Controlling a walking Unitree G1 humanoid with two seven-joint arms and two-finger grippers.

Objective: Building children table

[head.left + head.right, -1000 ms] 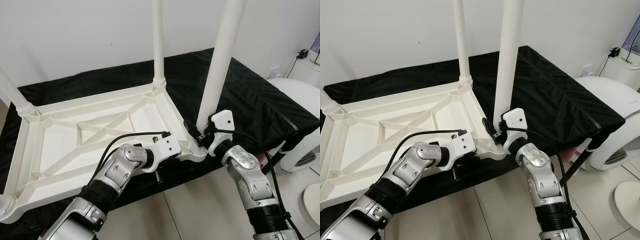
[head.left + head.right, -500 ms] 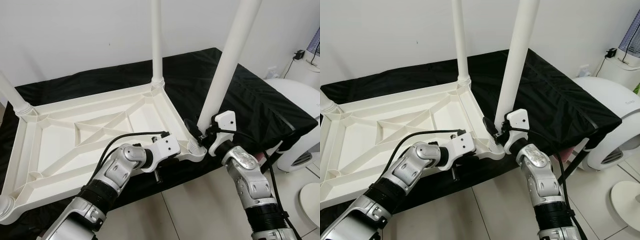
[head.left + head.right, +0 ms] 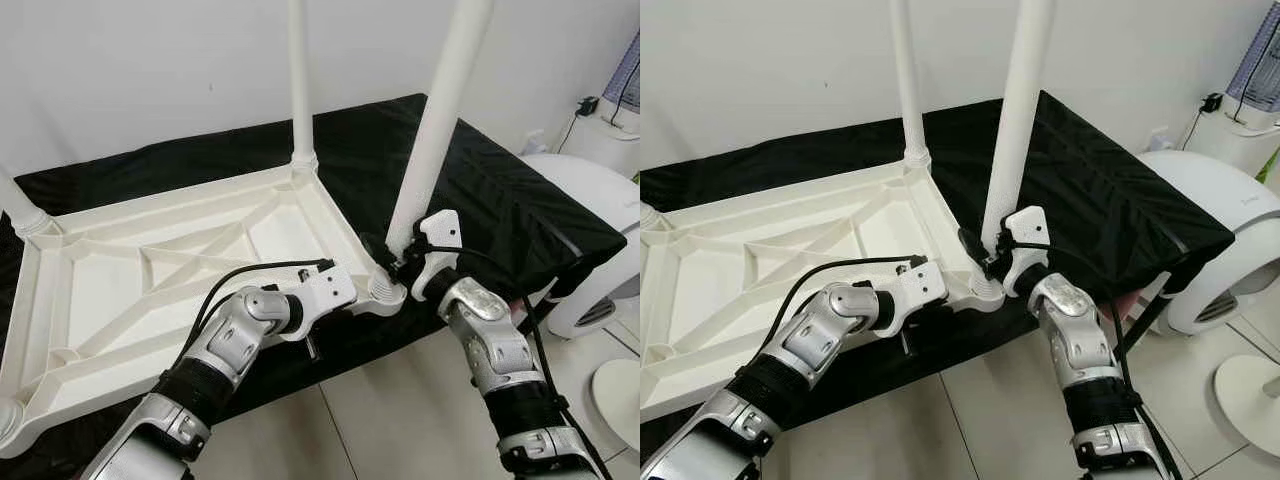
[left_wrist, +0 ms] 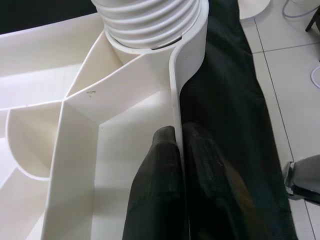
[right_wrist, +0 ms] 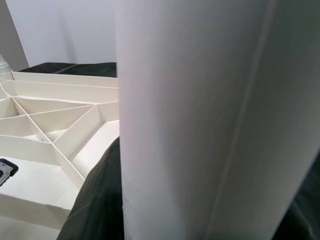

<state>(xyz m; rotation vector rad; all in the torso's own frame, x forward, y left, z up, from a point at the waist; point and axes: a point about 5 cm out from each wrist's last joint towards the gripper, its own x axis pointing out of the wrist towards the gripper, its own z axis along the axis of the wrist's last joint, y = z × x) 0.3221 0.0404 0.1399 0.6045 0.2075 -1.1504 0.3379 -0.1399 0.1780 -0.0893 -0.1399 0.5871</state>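
A white plastic table top [image 3: 190,270] lies upside down on a black cloth. One white leg [image 3: 298,90] stands in its far right corner and another [image 3: 18,210] in the far left. My right gripper [image 3: 398,263] is shut on the near right leg [image 3: 435,130] just above its threaded socket [image 4: 150,20]; one finger [image 5: 97,200] presses against the leg [image 5: 200,120]. My left gripper [image 3: 345,298] is shut on the table top's near rim beside that corner, its fingers [image 4: 160,165] pinching the thin rim wall [image 4: 176,90].
The black cloth [image 3: 500,190] covers a low platform that ends close to my arms, with tiled floor [image 3: 390,400] below. A white rounded appliance [image 3: 590,210] stands at the right, with a round white base [image 3: 622,390] on the floor near it.
The held leg leaned further right half a second ago and now stands a little straighter. The view has shifted slightly. Both grippers keep their hold.
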